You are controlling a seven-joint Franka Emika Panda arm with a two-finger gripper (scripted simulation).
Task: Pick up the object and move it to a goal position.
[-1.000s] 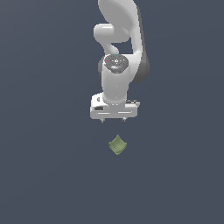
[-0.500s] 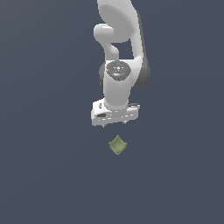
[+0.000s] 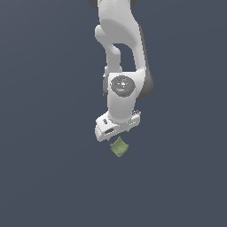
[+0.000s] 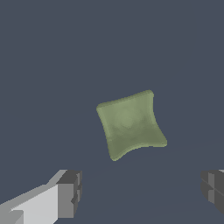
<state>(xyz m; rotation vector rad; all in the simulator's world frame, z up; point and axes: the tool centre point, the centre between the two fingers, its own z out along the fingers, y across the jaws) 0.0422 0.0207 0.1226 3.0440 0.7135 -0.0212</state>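
White robot hand (image 3: 119,131) sits just above the small olive-green, four-cornered curved piece (image 3: 119,146), tilted toward the exterior view's left. Wrist view: dark grey fingertips (image 4: 70,194) spread wide apart, nothing btwn them; hand open. Green piece (image 4: 130,124) lies on the flat dark blue-grey counter (image 3: 48,168), not touched by either finger.

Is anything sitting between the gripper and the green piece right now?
Nothing visible. In the wrist view the olive-green piece lies alone on bare dark floor, with the open fingers short of it. The exterior view shows the gripper just above it, not touching.
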